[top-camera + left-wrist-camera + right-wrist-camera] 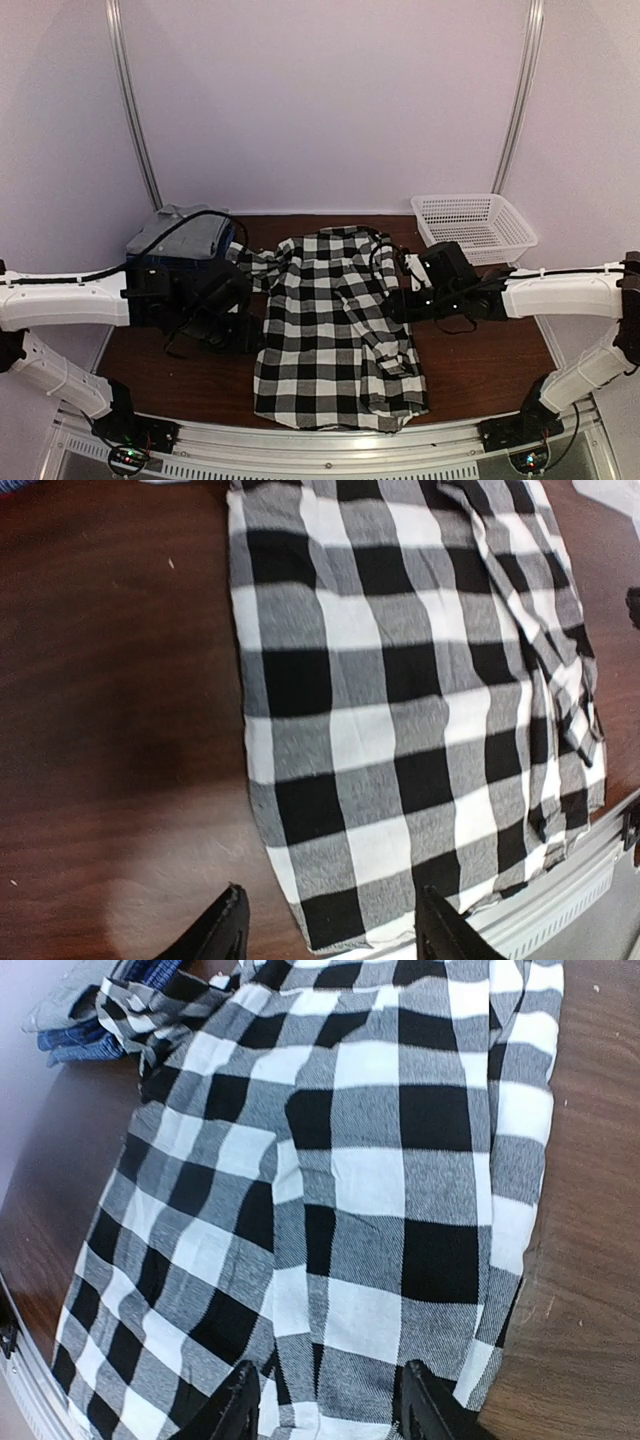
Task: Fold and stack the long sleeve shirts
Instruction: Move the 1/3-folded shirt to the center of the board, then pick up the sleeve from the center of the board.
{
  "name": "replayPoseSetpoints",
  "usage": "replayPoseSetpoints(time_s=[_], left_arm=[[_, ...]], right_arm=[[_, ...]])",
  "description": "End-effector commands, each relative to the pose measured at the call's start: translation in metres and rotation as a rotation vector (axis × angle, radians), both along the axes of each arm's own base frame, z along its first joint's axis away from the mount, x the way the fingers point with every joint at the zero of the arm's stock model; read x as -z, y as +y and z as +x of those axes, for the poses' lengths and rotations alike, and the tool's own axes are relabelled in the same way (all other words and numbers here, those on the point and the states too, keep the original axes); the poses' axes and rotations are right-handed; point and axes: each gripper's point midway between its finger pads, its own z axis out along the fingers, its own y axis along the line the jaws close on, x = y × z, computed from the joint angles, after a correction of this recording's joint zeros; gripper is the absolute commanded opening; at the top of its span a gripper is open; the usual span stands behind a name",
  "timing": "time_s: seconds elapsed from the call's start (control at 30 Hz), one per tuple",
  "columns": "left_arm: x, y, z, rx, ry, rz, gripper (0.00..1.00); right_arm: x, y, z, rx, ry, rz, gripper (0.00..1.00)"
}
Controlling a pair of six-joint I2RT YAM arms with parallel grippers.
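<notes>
The black-and-white plaid shirt (335, 330) lies flat mid-table, one sleeve folded along its right side, the other reaching back left. It fills the left wrist view (400, 710) and the right wrist view (340, 1180). A folded stack stands back left: the light grey shirt (178, 230) on dark blue shirts (165, 268), also in the right wrist view (75, 1040). My left gripper (243, 335) is open and empty over the plaid's left edge (330, 935). My right gripper (393, 303) is open and empty above the plaid's right side (325, 1410).
A white mesh basket (472, 225) stands back right. A metal rail (330, 445) runs along the table's front edge, also in the left wrist view (565, 895). Bare brown table (490, 360) shows on both sides of the plaid shirt.
</notes>
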Motion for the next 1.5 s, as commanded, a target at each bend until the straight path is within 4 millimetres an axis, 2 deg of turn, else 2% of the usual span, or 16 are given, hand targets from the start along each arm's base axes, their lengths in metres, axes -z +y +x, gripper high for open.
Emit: replayPoseSetpoints(time_s=[0.0,0.17,0.43,0.5,0.57,0.67,0.83,1.0,1.1,1.23,1.47], left_arm=[[-0.032,0.025,0.054,-0.021,-0.159,0.084,0.59],[-0.067,0.036,0.109,-0.046,-0.286,0.096,0.64],[-0.092,0.067,0.191,-0.158,-0.386,0.063,0.68],[-0.091,0.065,0.208,-0.149,-0.385,0.046,0.68],[-0.081,0.059,0.224,-0.125,-0.376,0.075,0.68],[-0.075,0.035,0.243,-0.046,-0.359,0.063,0.68],[-0.061,0.005,0.267,0.059,-0.349,0.062,0.67],[-0.048,-0.026,0.279,0.166,-0.359,0.109,0.67],[-0.033,-0.041,0.284,0.219,-0.342,0.167,0.67],[-0.009,-0.050,0.291,0.254,-0.313,0.223,0.67],[0.019,-0.049,0.300,0.264,-0.294,0.296,0.66]], right_arm=[[-0.040,0.003,0.011,0.006,-0.105,0.026,0.51],[-0.072,0.005,0.014,0.007,-0.168,0.077,0.53],[-0.096,0.000,0.009,0.009,-0.212,0.120,0.54],[-0.101,-0.002,0.007,0.006,-0.219,0.126,0.55],[-0.104,-0.004,0.005,0.009,-0.228,0.126,0.55],[-0.109,-0.010,0.004,0.021,-0.243,0.122,0.56],[-0.116,-0.017,0.001,0.034,-0.263,0.115,0.57],[-0.122,-0.023,-0.001,0.044,-0.280,0.113,0.57],[-0.125,-0.026,-0.003,0.048,-0.285,0.112,0.58],[-0.126,-0.027,-0.004,0.052,-0.286,0.117,0.58],[-0.126,-0.030,-0.005,0.057,-0.283,0.119,0.58]])
